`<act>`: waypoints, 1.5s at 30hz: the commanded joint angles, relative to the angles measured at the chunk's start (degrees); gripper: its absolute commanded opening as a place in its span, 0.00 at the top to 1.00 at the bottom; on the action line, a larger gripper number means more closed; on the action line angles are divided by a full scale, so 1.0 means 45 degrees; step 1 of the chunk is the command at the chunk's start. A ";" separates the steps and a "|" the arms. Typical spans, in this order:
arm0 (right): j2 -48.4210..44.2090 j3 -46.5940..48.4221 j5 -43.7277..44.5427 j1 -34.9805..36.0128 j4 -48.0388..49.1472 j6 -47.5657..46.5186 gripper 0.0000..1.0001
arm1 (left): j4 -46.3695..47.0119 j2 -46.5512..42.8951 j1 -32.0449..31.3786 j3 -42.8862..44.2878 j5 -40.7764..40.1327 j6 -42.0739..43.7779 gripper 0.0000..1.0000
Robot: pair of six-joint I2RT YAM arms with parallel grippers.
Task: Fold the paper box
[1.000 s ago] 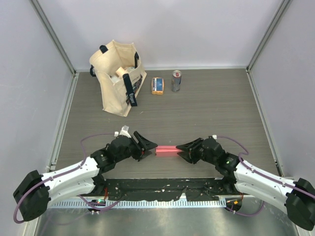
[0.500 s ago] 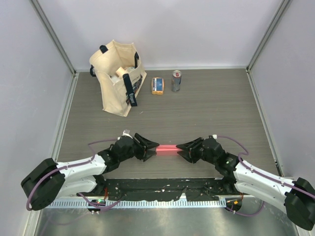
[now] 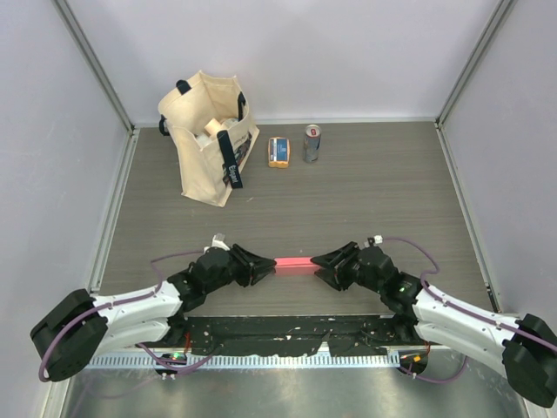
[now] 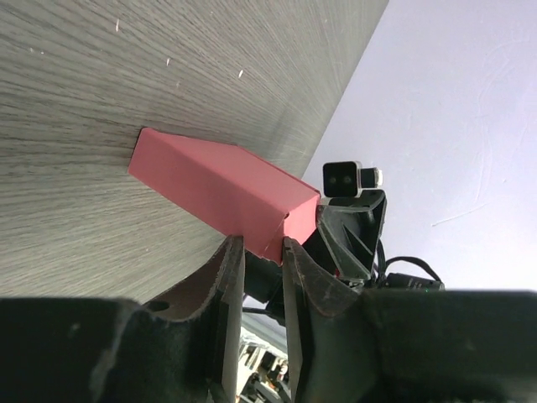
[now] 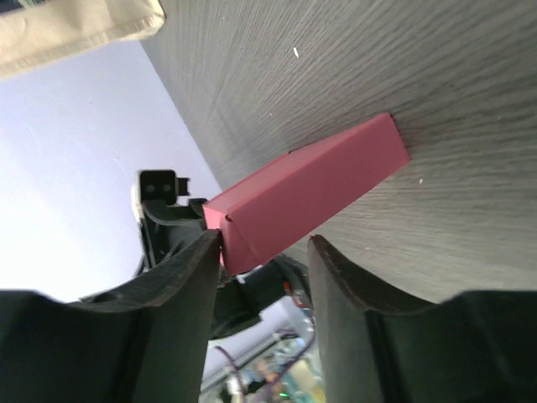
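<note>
Box (image 3: 294, 261) is held up off the table (image 3: 365, 192) already popped up into a long low block, w/ sharp creases along its length, so the main fold is looking done. From the wrist views both ends seem to be showing a flat end face, but whether the flaps are tucked all the way in, can't tell. Prob. what's remaining: squaring it up and pressing the ends home.

L tool (image 3: 271, 265) is meeting the box's left end, R tool (image 3: 316, 260) is meeting its right end, so the box is lying lengthwise between the two, clear of the table.

L tool: its fingers (image 4: 233, 269) are standing only a narrow gap apart w/ the bottom corner of the box end going down between them. Both seem to be touching card, so it's looking like a pinch on the box.

R tool: its fingers (image 5: 197, 260) are standing well apart, straddling the other end. One is touching the box's corner, the other is showing a clear gap to the card, so no grip there.

Bag (image 3: 204, 131), packet (image 3: 278, 151) and can (image 3: 312, 144) are sitting well beyond the box, on its far side from the arm bases, not involved.
</note>
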 commanded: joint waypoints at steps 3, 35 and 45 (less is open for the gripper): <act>-0.0941 -0.0618 0.0874 0.0007 0.0710 -0.3598 0.37 | -0.0237 -0.0404 0.0009 -0.0352 -0.0870 0.1083 0.75; 0.1377 -0.1574 -0.3833 -0.3080 0.4166 -0.6142 0.53 | 0.0681 0.1236 0.0009 -0.0352 -0.0538 0.1631 0.89; 0.2222 -0.1887 -0.3463 -0.3157 0.4266 -0.7274 0.94 | -0.0411 0.1920 0.0009 0.0388 -0.0616 0.3601 0.85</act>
